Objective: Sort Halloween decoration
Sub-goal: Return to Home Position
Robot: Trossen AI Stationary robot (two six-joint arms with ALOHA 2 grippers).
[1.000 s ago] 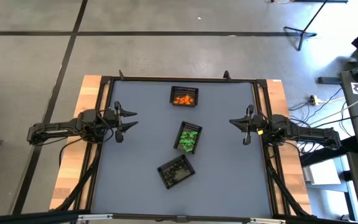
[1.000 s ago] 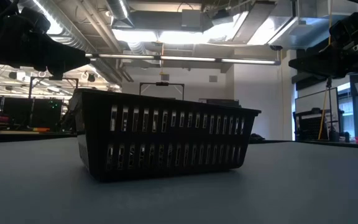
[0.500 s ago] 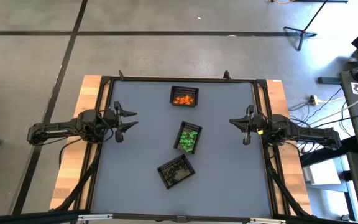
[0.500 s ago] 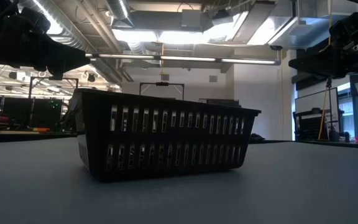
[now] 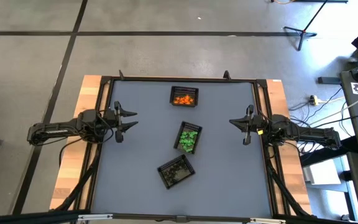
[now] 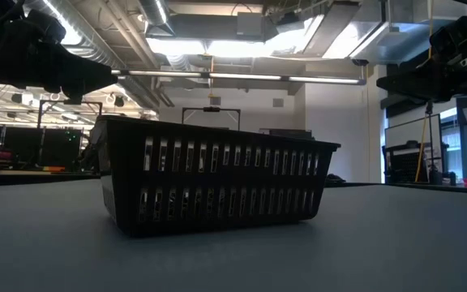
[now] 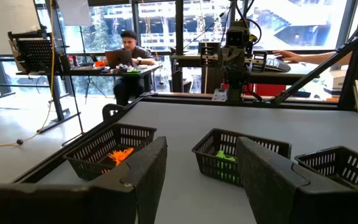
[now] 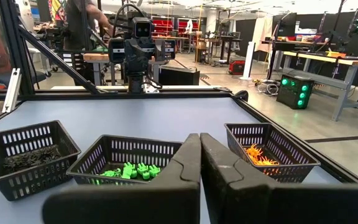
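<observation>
Low view: one mesh basket (image 6: 217, 182) fills the middle. Its wall hides what is inside, and you cannot tell which of the three it is. Both arms are only dark shapes at the top corners.
Cut off: in the left wrist view your near basket (image 7: 344, 168) runs off the frame, and its load does not show there.
Hard to make out: in the high view the trinkets are too small for shapes, so you get colours only there.
Far basket (image 5: 184, 89): orange trinkets (image 5: 183, 98) inside, by the table's (image 5: 148, 155) edge at the top of the high view.
Middle basket (image 5: 197, 130): green trinkets (image 5: 188, 138) inside, mid-table.
Near basket, high view: dark trinkets (image 5: 178, 172) inside. It is turned askew, close to the middle one.
Left gripper (image 5: 132, 120): at the table's left edge, fingers (image 7: 145, 174) spread, nothing between them, well apart from the baskets.
Right gripper (image 5: 234, 122): at the right edge, fingers (image 8: 185, 168) pressed together, empty.
Room: a person (image 7: 128, 46) sits at a desk beyond the table. Another person (image 8: 79, 25) is cropped by the right wrist frame.
</observation>
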